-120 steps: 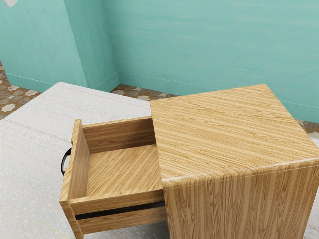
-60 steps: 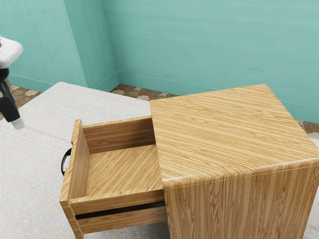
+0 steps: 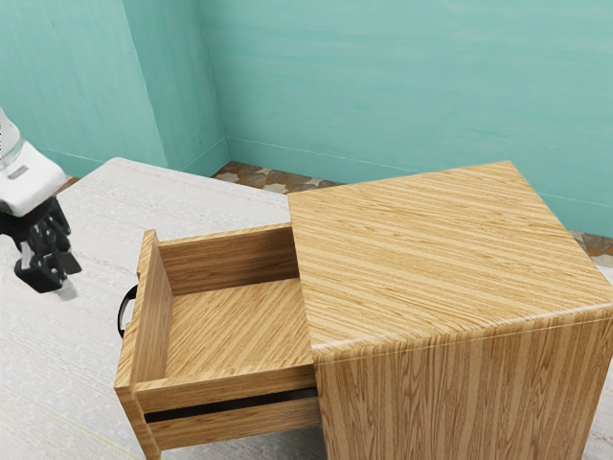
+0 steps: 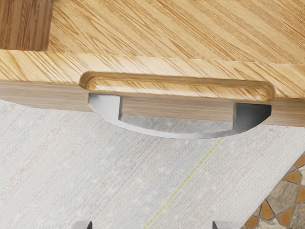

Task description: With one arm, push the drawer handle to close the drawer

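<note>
Teal wall (image 3: 383, 86) in bkgd, drawer (image 3: 153, 326) out, gripper (image 3: 65, 280) nr handle (image 3: 122, 311)

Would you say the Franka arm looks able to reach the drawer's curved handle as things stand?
Probably yes: the open gripper hovers out in front of the curved handle, on the outer side of the drawer front, and nothing visible stands between gripper and handle.
</note>
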Tool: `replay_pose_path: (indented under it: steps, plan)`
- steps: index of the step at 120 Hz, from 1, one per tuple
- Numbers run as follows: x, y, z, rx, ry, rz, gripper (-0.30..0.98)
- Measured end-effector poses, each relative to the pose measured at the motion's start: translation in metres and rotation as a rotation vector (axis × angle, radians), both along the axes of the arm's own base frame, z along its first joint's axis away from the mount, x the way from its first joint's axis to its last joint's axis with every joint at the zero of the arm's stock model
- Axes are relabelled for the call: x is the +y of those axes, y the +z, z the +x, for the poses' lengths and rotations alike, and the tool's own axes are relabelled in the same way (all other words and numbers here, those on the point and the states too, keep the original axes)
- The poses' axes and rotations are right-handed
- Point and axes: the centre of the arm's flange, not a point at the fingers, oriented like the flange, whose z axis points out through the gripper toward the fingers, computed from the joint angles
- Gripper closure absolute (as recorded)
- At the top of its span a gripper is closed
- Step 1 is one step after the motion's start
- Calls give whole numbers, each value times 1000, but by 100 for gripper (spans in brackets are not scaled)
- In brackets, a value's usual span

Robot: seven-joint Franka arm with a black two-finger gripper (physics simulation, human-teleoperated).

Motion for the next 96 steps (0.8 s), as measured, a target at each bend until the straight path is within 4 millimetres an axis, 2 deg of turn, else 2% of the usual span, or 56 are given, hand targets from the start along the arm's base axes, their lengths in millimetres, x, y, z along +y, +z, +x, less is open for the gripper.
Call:
replay_pose_path:
  steps: [16,33,66,96]
  plan:
    - [6,-11,3,9,-40,-5,60]
    - [15,-29,4,36,-55,-4,71]
    - [12,-62,13,72,-112,6,77]
    - [-8,-82,35,92,-161,33,78]
